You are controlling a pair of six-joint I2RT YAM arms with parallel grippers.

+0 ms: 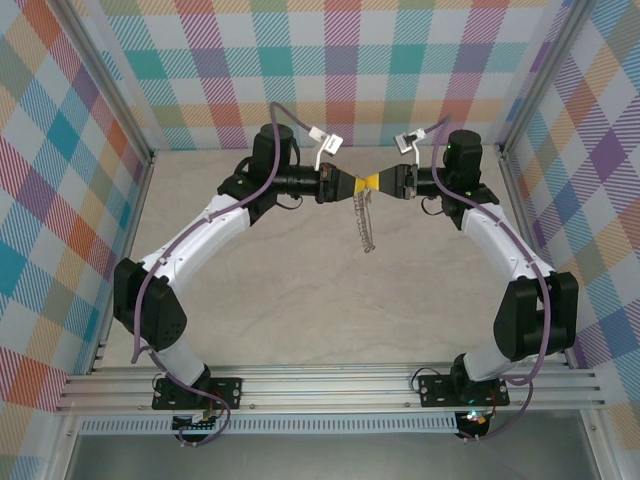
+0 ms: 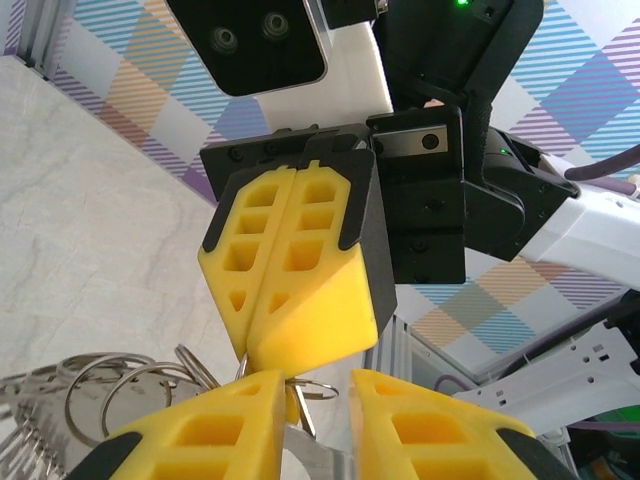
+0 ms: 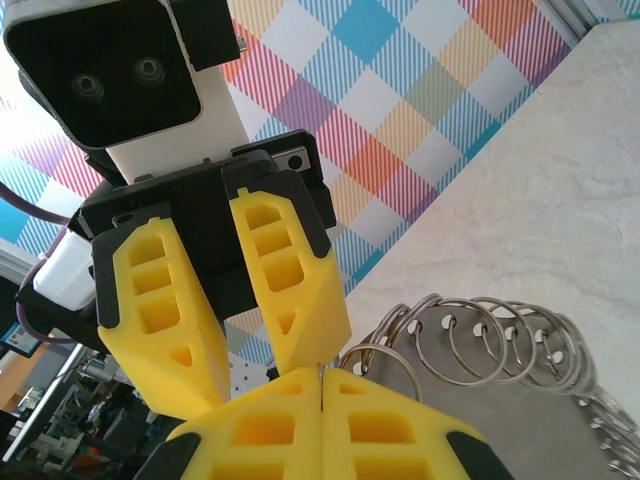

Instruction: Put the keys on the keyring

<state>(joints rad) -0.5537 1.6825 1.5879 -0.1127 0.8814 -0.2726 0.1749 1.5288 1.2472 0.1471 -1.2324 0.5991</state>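
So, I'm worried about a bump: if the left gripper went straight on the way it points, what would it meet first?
The right gripper, facing it tip to tip. The left gripper looks almost touching it, though depth is hard to judge.

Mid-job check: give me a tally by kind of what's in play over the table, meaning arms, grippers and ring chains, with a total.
Arms: 2, the left arm and the right arm
Grippers: 2, the left gripper and the right gripper
Ring chains: 1, the keyring
Total: 5
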